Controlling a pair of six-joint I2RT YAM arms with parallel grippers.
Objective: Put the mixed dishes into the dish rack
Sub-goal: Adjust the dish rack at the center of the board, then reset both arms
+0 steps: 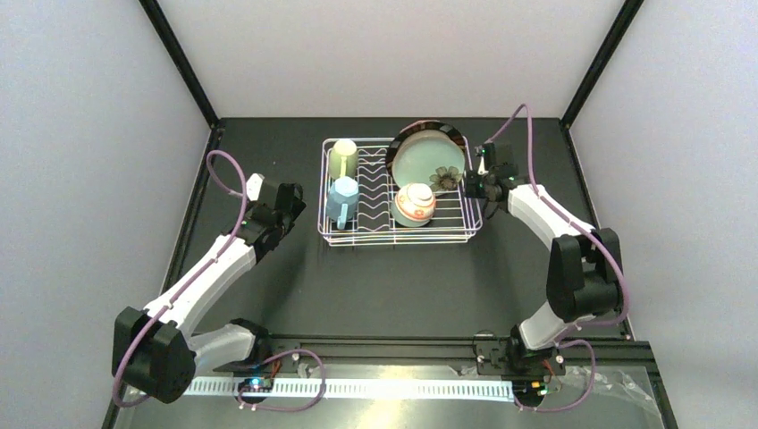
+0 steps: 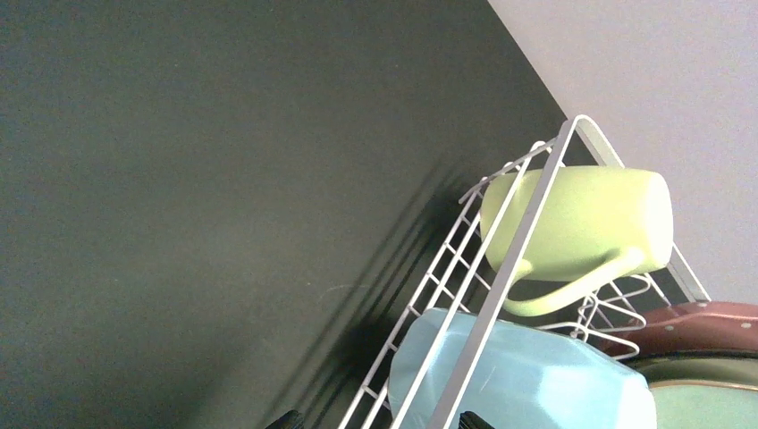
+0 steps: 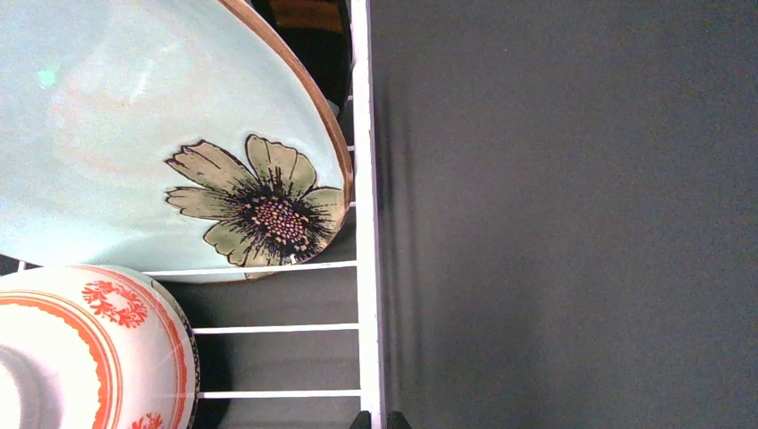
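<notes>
– White wire dish rack mid-view, left gripper at its nine o'clock, right gripper at three.
– Left wrist?
– Jaws spread wide, light-blue mug at five o'clock.
– Right wrist?
– Jaws pressed together at the rack's rim, six o'clock.

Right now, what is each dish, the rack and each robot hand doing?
dish rack: on the table, loaded.
cream mug: in the rack, upside down.
light-blue mug: in the rack, upside down.
mint flowered plate: standing on edge in the rack.
dark-rimmed plate: standing behind it.
pink dotted plate: in rack, mostly hidden.
small orange-patterned bowl: in the rack, tipped, underside showing.
left gripper: open, empty.
right gripper: shut at the rack's right rim.
</notes>
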